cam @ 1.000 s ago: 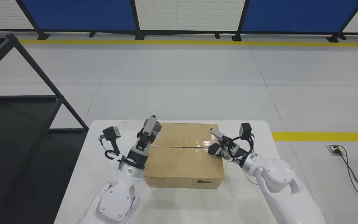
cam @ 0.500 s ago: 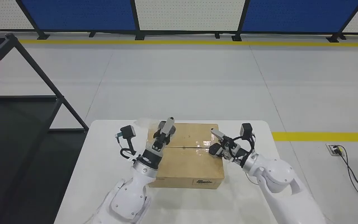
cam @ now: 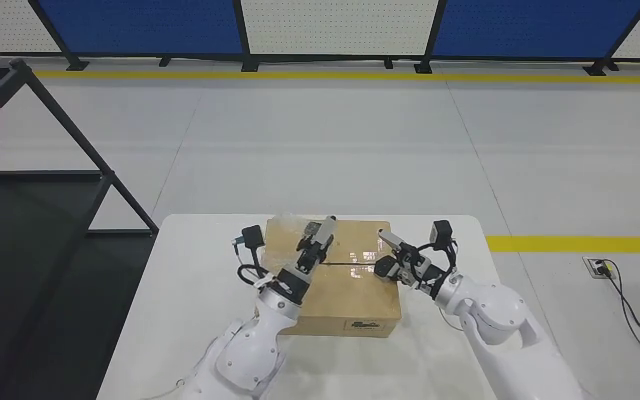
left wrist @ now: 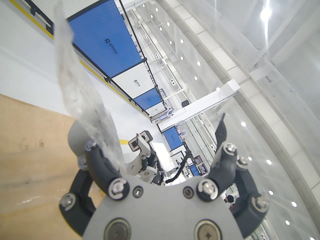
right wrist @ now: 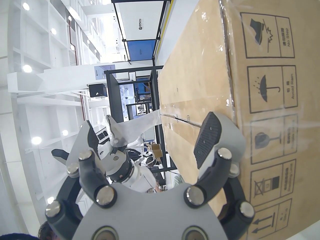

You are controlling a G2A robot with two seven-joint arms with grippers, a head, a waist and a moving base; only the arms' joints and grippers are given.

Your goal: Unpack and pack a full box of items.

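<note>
A closed cardboard box [cam: 330, 290] sits in the middle of the white table [cam: 170, 300]; a shiny taped seam [cam: 345, 262] runs across its top. My left gripper [cam: 320, 235] hovers over the box top near the seam, jaws open. A crumpled strip of clear tape [left wrist: 75, 88] clings to one of its fingers and stands up from it. The box top [left wrist: 25, 151] lies beside that finger. My right gripper [cam: 385, 250] is open at the box's right top edge, one pad [right wrist: 208, 136] against the cardboard [right wrist: 212, 63]. The tape strip [right wrist: 140, 126] hangs only from my left gripper.
A black metal frame [cam: 60, 130] stands off the table's left side. Blue and white partition panels [cam: 330, 25] line the back, beyond open floor with a yellow line [cam: 560, 243]. Bare table surface lies left and right of the box.
My left arm has swung rightward from the box's left edge to over the middle of the top, carrying the tape strip. The right arm has stayed put.
</note>
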